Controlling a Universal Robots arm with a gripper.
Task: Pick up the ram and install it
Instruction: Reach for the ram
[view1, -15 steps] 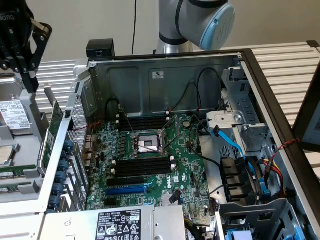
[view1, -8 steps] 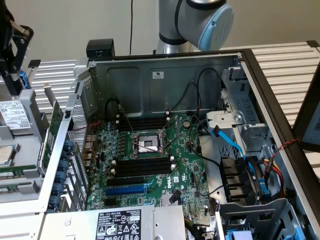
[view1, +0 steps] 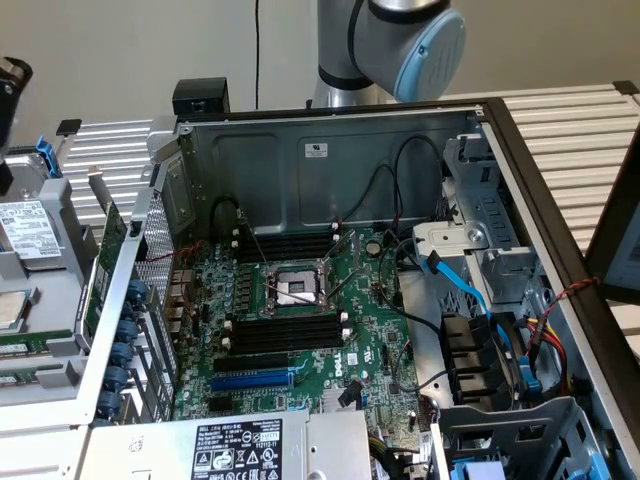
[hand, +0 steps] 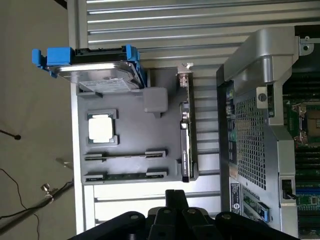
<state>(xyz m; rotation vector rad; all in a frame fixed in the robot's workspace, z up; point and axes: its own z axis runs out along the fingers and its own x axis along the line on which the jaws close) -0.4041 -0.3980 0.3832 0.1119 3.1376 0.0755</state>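
Scene: an open computer case (view1: 330, 160) stands on a slatted worktop (view1: 570, 130), with a grey parts tray (hand: 130, 125) just beside it.
Task's thing: the ram (hand: 125, 175), a narrow green stick, lies in the clip holder along the tray edge nearest the gripper (hand: 175, 197). In the exterior view it shows as a green strip (view1: 25, 372) at that view's far left.
Neighbours on the tray: a second similar stick (hand: 125, 156) in the next holder, a processor chip (hand: 102, 127), a hard drive (hand: 95, 70) in a blue caddy at the far edge, and an expansion card (hand: 185, 135) on edge along the side facing the case.
Pincer: pressed together, pinching nothing, hovering near the ram but apart from it.
Step in hand: reaching for the ram, by my reading.
Doing it well: centre over the stick's length, align with its thin faces, and stay clear of the end clips and the neighbouring stick.
Exterior view adds: the motherboard (view1: 370, 330), its black memory slots (view1: 285, 330) and the arm (view1: 400, 40) behind the case.
Wrist view adds: the tray's full layout and the gripper.
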